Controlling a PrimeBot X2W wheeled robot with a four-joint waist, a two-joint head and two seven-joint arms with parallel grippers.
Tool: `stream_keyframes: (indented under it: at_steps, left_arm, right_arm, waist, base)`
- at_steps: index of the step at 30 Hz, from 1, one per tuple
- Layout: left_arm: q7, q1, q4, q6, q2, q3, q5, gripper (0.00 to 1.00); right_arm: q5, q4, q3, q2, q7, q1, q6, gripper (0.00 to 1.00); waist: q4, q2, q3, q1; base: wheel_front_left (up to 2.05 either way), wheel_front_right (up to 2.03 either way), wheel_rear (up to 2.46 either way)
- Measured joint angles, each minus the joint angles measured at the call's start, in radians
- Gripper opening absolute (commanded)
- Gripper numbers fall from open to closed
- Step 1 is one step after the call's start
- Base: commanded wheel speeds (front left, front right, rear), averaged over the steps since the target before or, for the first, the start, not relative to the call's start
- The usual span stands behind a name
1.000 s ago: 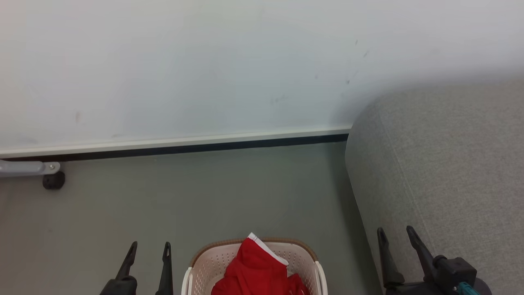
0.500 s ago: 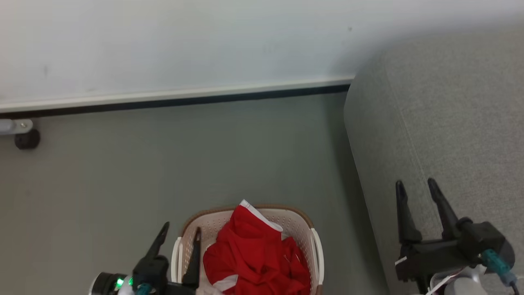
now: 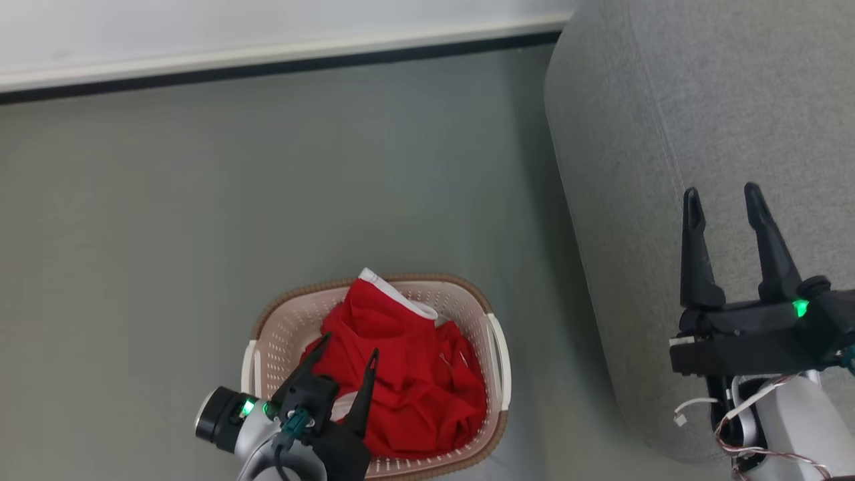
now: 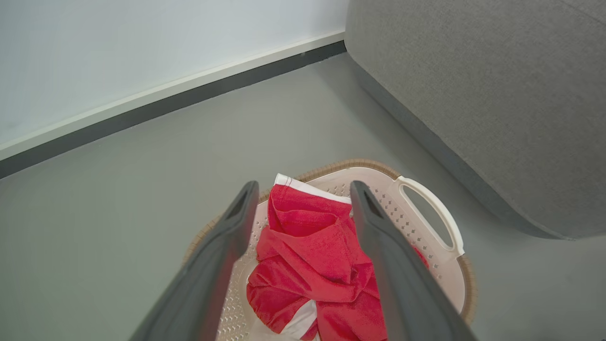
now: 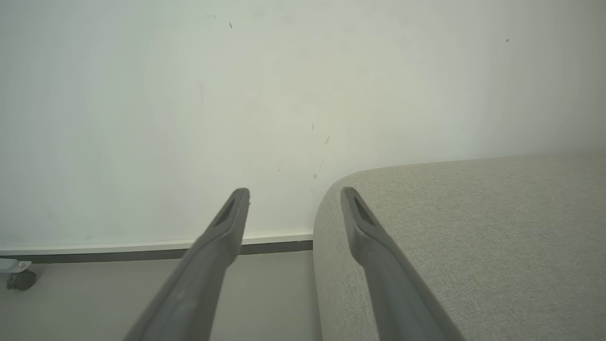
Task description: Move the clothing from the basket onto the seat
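Note:
Bright red clothing (image 3: 407,374) with white trim lies crumpled in the cream basket (image 3: 491,347), which stands on the grey floor at the head view's lower middle. My left gripper (image 3: 349,347) hangs open just above the left part of the red heap, fingers apart with nothing between them. In the left wrist view the clothing (image 4: 312,251) shows between that gripper's fingers (image 4: 222,251), inside the basket (image 4: 440,237). Over the grey sofa (image 3: 735,120), at its left edge, my right gripper (image 3: 723,195) stands open and holds nothing. The right wrist view shows the sofa (image 5: 473,227) past the right gripper (image 5: 294,192).
A white wall with a pale and dark skirting (image 3: 267,57) runs along the back. Grey floor (image 3: 167,220) spreads left of the basket and between basket and sofa. A caster (image 5: 19,279) on a metal leg stands by the wall in the right wrist view.
The head camera has tilted down, so wall and basket shifted up the picture. My left gripper has moved right, from the basket's left rim to over the red clothing. The right gripper rose in view.

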Motion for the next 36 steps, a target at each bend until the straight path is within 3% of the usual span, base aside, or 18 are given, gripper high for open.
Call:
stream_keyframes:
  at_steps: [17, 36]
  left_arm:
    - [0.047, -0.215, 0.178, -0.009, -0.006, -0.079, 0.062, 1.00]
    - [0.080, -0.460, 0.331, -0.008, -0.011, -0.077, 0.088, 1.00]
  right_arm:
    - [-0.009, -0.101, -0.002, -0.002, 0.000, -0.135, 0.023, 1.00]
    - [-0.016, -0.158, -0.022, 0.006, 0.000, -0.278, 0.033, 1.00]
  waist:
    - [-0.052, 0.0001, 0.226, 0.0000]
    - [-0.077, 0.0001, 0.498, 0.0000]
  base:
    - [0.00, 0.00, 0.00]
    - [0.00, 0.00, 0.00]
